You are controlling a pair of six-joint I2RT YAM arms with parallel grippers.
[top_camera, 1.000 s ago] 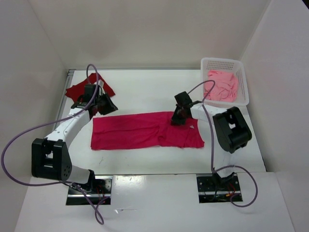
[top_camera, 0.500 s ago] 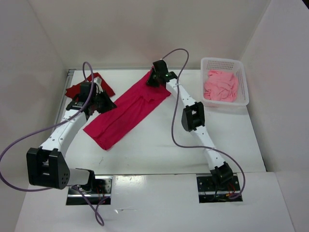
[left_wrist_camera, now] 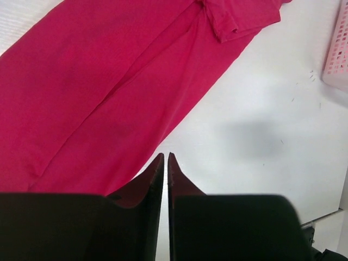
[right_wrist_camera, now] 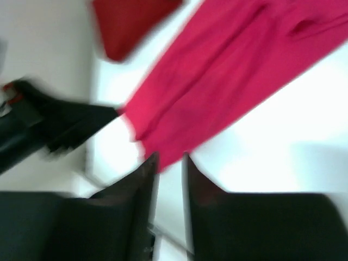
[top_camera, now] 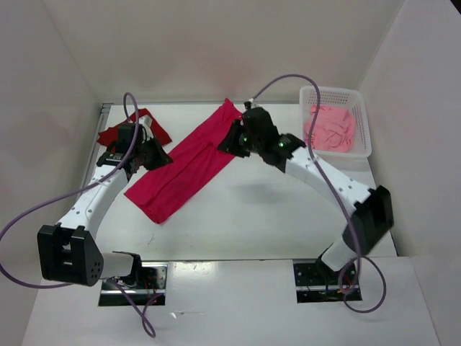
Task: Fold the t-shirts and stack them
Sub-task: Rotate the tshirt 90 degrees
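The bright crimson t-shirt (top_camera: 189, 160), folded into a long strip, lies diagonally from near left to far middle. It also shows in the left wrist view (left_wrist_camera: 109, 81) and the right wrist view (right_wrist_camera: 228, 70). My left gripper (top_camera: 164, 158) (left_wrist_camera: 165, 157) is shut and empty, hovering at the strip's left edge. My right gripper (top_camera: 227, 144) (right_wrist_camera: 168, 160) hovers over the strip's far end, jaws slightly apart with nothing between them; its view is blurred. The dark red t-shirt (top_camera: 119, 132) (right_wrist_camera: 136, 22) lies at the far left. The salmon pink t-shirt (top_camera: 330, 128) lies crumpled in the basket.
The white perforated basket (top_camera: 362, 115) (left_wrist_camera: 340, 49) stands at the far right by the wall. White walls close in the back and both sides. Purple cables arch above both arms. The left arm's gripper shows dark in the right wrist view (right_wrist_camera: 54, 130).
The right gripper swung the crimson strip's right end to the far side, turning it diagonal, then let go and drew back a little. The left gripper stayed nearly still.
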